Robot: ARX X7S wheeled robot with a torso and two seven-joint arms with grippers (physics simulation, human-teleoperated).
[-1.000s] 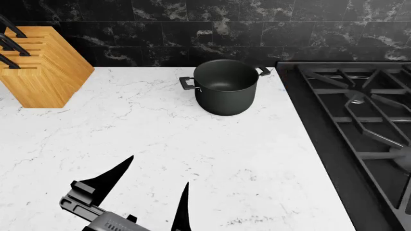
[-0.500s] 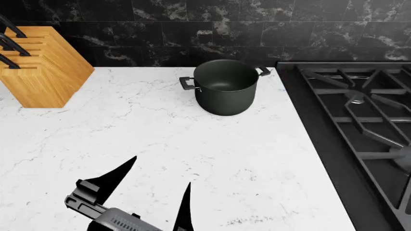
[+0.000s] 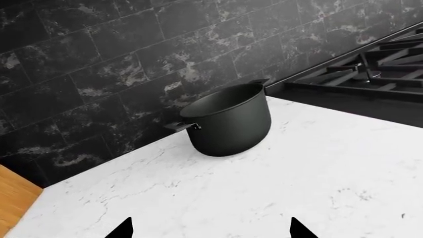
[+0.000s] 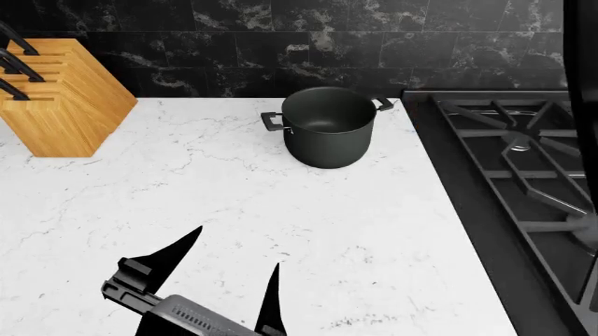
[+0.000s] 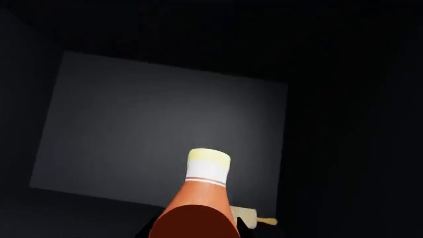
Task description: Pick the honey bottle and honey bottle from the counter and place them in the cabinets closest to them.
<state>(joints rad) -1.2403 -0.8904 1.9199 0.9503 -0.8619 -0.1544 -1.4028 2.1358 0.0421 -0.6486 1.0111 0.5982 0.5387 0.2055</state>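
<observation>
At head view's right edge, dark vertical bar (image 4: 578,42) newly in frame, maybe cabinet door or your right arm; left tool (image 4: 229,276) crept forward, spread wide, empty above white marble table (image 4: 234,182); reddish-orange plastic honey bottle with pale cap (image 5: 201,198) close before right wrist camera inside dark cabinet (image 5: 165,124); right tool's grip: cannot tell; placement looks near

Black pot (image 4: 329,126), white grey-veined marble counter (image 4: 206,203), tan wooden knife block (image 4: 61,96), reddish-orange honey bottle (image 5: 198,208) with pale yellow cap, black marbled backsplash (image 4: 280,42)

head cam downward, wrist cams close
</observation>
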